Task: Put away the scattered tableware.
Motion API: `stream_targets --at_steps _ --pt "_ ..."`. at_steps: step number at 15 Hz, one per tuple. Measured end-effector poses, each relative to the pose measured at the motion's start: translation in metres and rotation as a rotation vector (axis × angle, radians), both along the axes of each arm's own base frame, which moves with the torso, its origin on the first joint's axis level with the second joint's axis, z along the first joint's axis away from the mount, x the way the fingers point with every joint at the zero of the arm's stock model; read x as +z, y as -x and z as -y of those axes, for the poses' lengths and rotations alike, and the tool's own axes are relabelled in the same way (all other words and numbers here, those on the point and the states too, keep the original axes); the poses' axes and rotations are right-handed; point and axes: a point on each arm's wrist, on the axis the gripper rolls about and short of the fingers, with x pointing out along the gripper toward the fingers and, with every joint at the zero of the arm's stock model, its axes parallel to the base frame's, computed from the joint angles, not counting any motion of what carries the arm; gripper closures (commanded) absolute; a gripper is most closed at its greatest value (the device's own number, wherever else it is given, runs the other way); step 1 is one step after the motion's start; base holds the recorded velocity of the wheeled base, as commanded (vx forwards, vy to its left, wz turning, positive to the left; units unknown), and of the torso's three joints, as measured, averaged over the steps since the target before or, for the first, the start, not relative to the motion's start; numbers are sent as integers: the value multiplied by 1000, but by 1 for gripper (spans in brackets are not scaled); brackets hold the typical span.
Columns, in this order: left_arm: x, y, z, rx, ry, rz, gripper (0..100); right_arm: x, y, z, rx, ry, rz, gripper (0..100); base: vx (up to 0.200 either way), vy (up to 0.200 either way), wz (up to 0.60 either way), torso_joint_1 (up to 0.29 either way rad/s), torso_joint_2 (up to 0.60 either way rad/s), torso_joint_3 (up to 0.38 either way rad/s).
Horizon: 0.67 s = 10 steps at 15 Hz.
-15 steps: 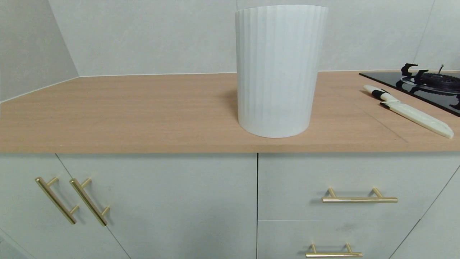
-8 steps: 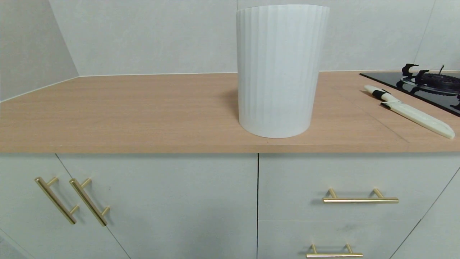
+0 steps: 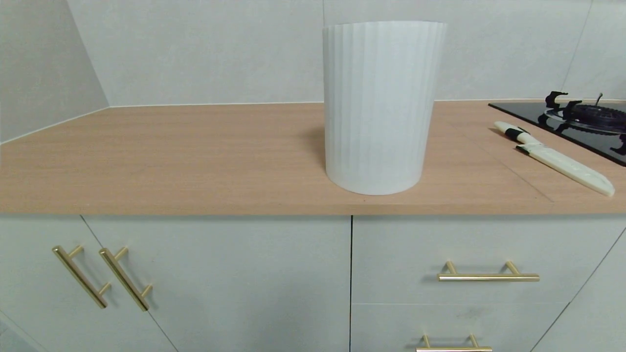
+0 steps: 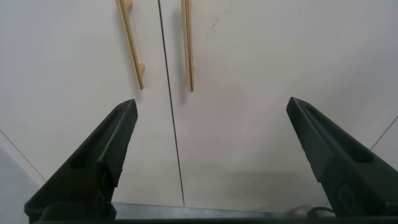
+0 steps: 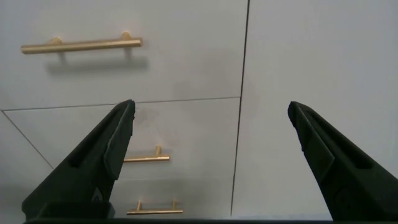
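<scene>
Field notes, head view first.

One knife (image 3: pixel 555 159) lies flat on the countertop (image 3: pixel 195 156), right side of the frame. Its long axis runs diagonally. The handle end, with black bands, is toward the upper left, just beside the hob (image 3: pixel 582 122). The pale blade tip points to the lower right, close to the frame's right edge and near the counter's front edge. I cannot tell which way the cutting edge faces.

One ribbed white container (image 3: pixel 379 107) stands upright at centre frame, near the counter's front edge and well apart from the knife. Its rim sits about level with the camera, so I can't see inside. It also hides the strip of counter and wall behind it.

The one hob, at the upper right, is cut off by the frame edge. Its black pan support shows only in part.

Below the counter I count two door handles (image 3: pixel 78 276) at the lower left, slanted in the picture. There are two drawer handles (image 3: pixel 488 277) at the lower right, both horizontal, the lower one right at the bottom edge.

Left gripper (image 4: pixel 211 102): fingers spread wide, holding nothing. It faces a cabinet front with two bar handles, one on either side of a door seam.

Right gripper (image 5: pixel 211 104): fingers likewise wide apart, holding nothing. It faces the drawer fronts, where I count three horizontal handles, two of them small and farther off.
</scene>
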Motion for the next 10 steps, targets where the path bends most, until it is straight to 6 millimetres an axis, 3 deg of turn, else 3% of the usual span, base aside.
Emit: stream_targets --at_steps 10 --pt "0 0 0 0 0 0 0 0 0 0 0 0 0 0 0 0 0 162 -453 -289"
